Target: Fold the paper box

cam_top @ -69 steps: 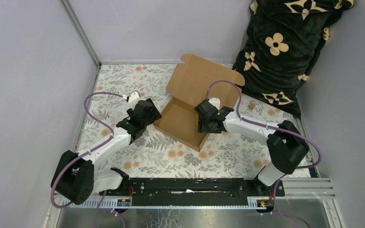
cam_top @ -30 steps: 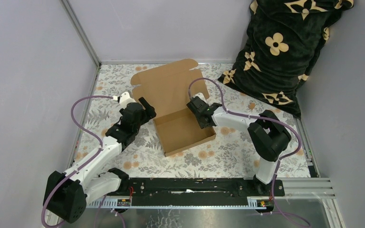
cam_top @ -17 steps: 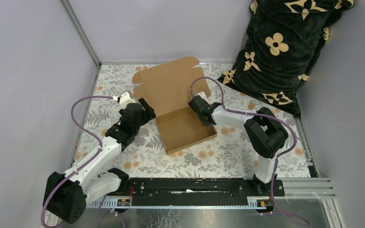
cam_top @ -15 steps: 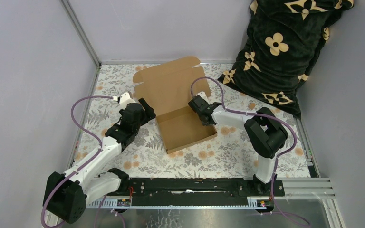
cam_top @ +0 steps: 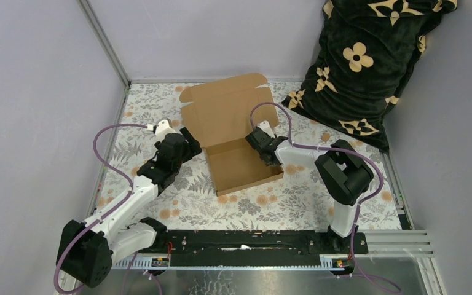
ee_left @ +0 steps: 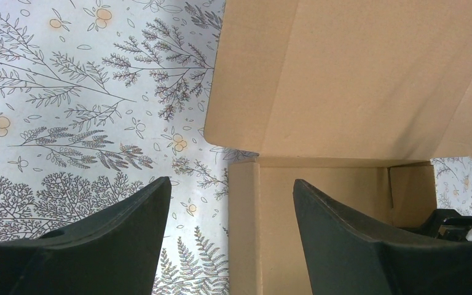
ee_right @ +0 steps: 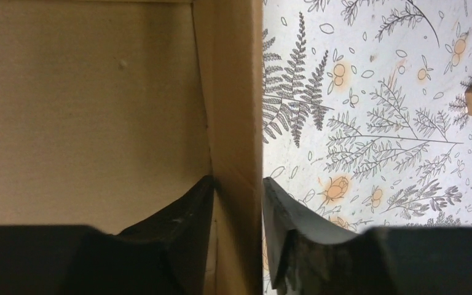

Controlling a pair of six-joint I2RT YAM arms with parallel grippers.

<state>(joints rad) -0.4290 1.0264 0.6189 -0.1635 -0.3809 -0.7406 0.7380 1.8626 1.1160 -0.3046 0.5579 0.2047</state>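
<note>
Two fingers of the right gripper (ee_right: 238, 184) are set astride the right wall of the paper box (cam_top: 241, 165), one inside and one outside, but the wall is not pinched. The left gripper (ee_left: 231, 182) is spread wide by the box's back left corner, and nothing is held in it.

The box is set in the middle of the table (cam_top: 160, 206), between the two arms. Its tray looks made, with low walls stood up. The lid (cam_top: 224, 110) is tipped up and back. Closing is judged to be the next step. The lid must be pushed down over the tray and its flap tucked in while the tray is held steady.

The box is made of plain brown cardboard, stiff and smooth, with sharp fold lines. The table is covered with a white cloth printed with leaves and orange flowers. A soft black blanket (cam_top: 369, 55) with cream flowers is heaped in the far right corner.
</note>
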